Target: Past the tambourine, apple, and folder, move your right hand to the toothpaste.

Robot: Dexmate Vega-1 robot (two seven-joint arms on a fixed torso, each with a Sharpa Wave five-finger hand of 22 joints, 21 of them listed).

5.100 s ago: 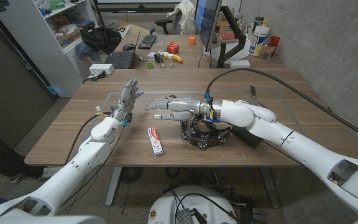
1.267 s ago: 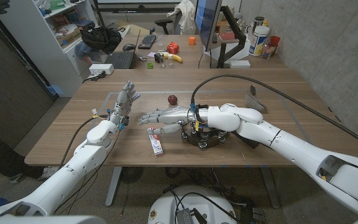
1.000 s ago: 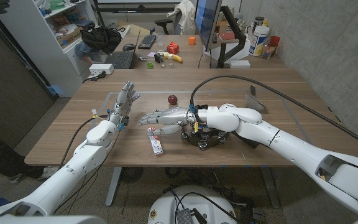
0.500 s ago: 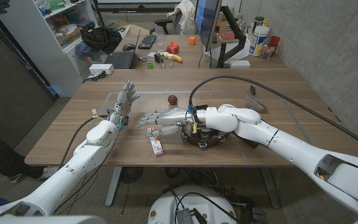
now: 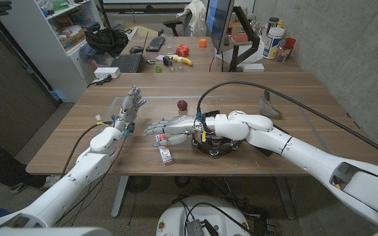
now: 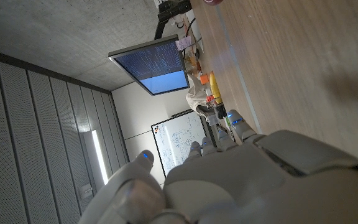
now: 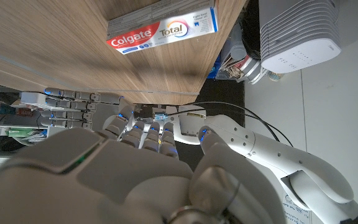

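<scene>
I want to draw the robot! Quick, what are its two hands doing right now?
Left hand: open, holding nothing, fingers up.
Right hand: open, holding nothing, fingers stretched over the toothpaste.

We find the right hand [image 5: 170, 125] over the table [image 5: 307, 118], fingers extended toward the robot's left. The toothpaste [image 5: 166, 149] lies just under and in front of those fingers. The tambourine [image 5: 216, 145] sits beneath the wrist, behind the hand. The apple [image 5: 182, 104] lies beyond the hand, apart. The left hand [image 5: 127, 111] stands further left, well clear of it.
</scene>
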